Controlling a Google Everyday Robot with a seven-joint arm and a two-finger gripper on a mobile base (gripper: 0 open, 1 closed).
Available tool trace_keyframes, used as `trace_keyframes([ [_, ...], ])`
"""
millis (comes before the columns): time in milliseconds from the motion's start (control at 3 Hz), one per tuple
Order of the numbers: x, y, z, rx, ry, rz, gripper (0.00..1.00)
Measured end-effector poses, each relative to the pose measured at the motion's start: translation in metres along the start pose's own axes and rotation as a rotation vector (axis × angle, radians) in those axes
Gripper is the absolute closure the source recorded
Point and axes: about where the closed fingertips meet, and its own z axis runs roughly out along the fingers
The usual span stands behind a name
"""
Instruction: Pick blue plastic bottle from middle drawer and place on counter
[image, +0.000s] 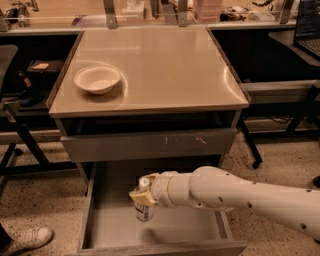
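Note:
The blue plastic bottle (144, 206) is a small clear bottle with a white cap and white label, standing upright over the floor of the open middle drawer (105, 227). My gripper (141, 195) reaches in from the right on a white arm and is shut on the bottle's upper part. The bottle's base looks well above the drawer floor. The tan counter (165, 65) tops the grey cabinet above, with a white bowl (97, 78) at its left.
A grey drawer front with pale scratch marks (150, 145) sits above the open drawer. A cluttered bench with metal posts (150, 12) runs behind. Dark frames stand at left and right. A white shoe (25, 240) is at bottom left.

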Motion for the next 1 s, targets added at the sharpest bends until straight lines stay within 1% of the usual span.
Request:
trace_keyframes([
  [333,-0.011,-0.001,-0.009,0.024,-0.002,-0.025,1.0],
  [667,-0.011,-0.001,-0.009,0.022,-0.002,-0.023,1.0],
  [1000,-0.026,-0.009,-0.02,0.023,0.0,-0.01,1.0],
])
